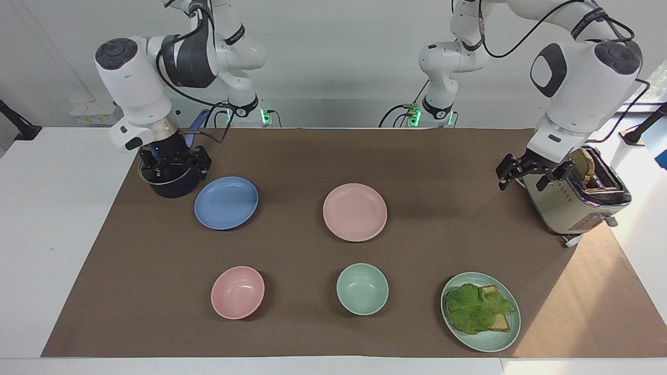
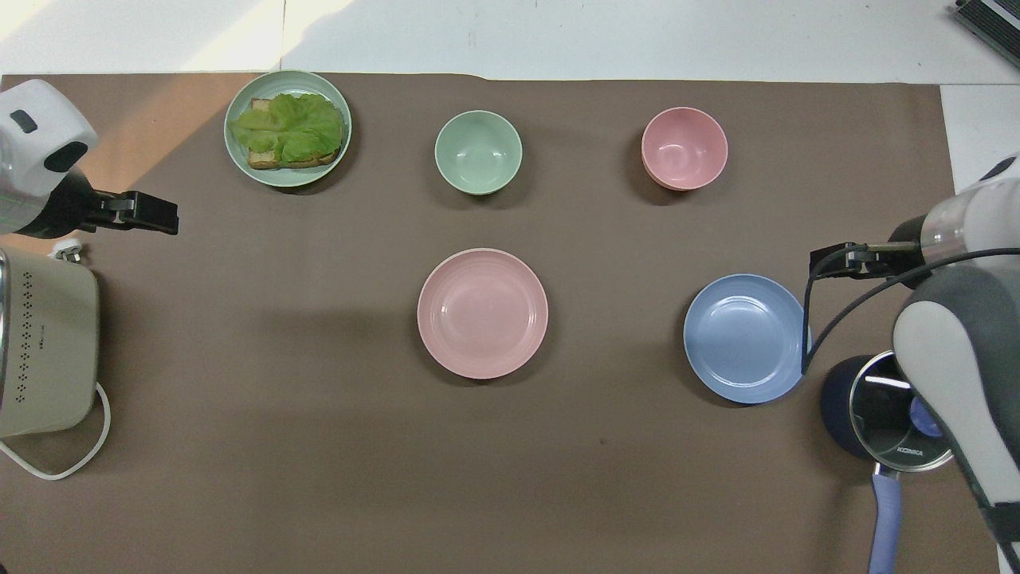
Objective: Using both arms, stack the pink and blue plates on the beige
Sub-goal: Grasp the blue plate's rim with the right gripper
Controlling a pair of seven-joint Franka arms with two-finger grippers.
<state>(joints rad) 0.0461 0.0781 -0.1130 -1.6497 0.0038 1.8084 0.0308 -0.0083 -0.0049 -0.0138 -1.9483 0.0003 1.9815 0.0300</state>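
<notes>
The pale pink plate [image 1: 355, 212] [image 2: 482, 312] lies flat mid-table, with no gripper touching it. The beige plate is hidden in both views. The blue plate [image 1: 226, 202] [image 2: 747, 338] lies flat toward the right arm's end, beside the pot. My right gripper [image 1: 174, 171] [image 2: 830, 262] hangs high and open over the dark pot [image 1: 177, 188], close to the blue plate's rim and holding nothing. My left gripper [image 1: 527, 177] [image 2: 158, 218] is raised beside the toaster, open and empty.
A lidded dark blue pot [image 2: 845, 399] has its handle [image 2: 883, 518] pointing toward the robots. At the left arm's end stands a toaster [image 1: 573, 192] with bread in it. Farther from the robots stand a pink bowl [image 1: 237, 291], a mint bowl [image 1: 362, 288] and a mint plate [image 1: 503, 333] holding lettuce on toast.
</notes>
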